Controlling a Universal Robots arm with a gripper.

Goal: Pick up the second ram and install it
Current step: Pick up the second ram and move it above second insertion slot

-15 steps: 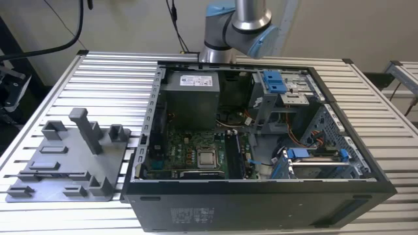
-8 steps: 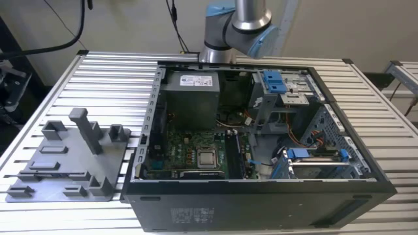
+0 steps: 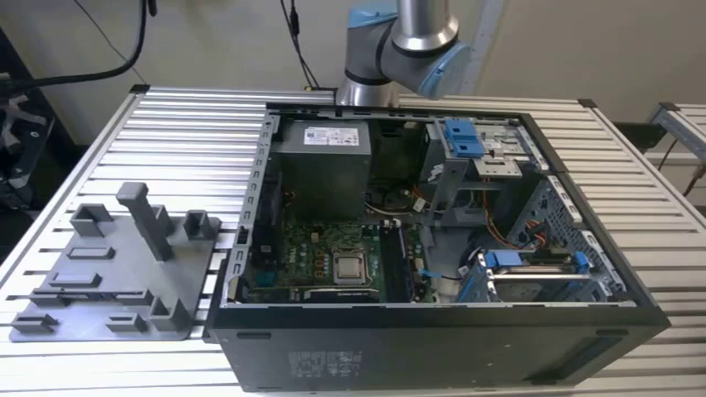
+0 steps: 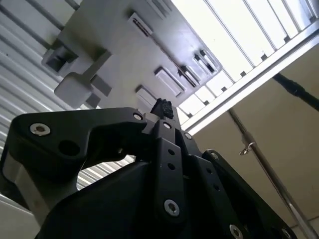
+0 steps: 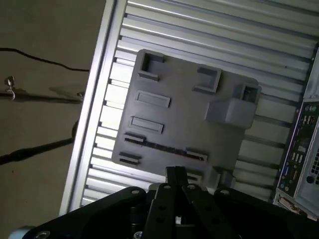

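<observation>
In both wrist views my gripper [image 5: 175, 173] [image 4: 162, 108] is shut, its black fingers pressed together with nothing visible between them. It hangs high above the grey fixture plate [image 5: 179, 124] [image 4: 124, 59], near the plate's edge with the narrow slot holders. One pair of the plate's slots holds a thin dark stick. The second ram is in view. In the exterior view the fixture plate [image 3: 111, 273] lies on the slatted table to the left of the open computer case [image 3: 441, 308], and the arm [image 3: 403, 41] rises behind the case.
The case's motherboard [image 3: 331, 248] lies exposed, with a grey power supply [image 3: 320, 165] behind it and blue drive brackets [image 3: 469, 141] on the exterior view's right. An upright post [image 3: 144, 219] stands on the fixture plate. The slatted aluminium table [image 3: 188, 141] ends close beside the plate.
</observation>
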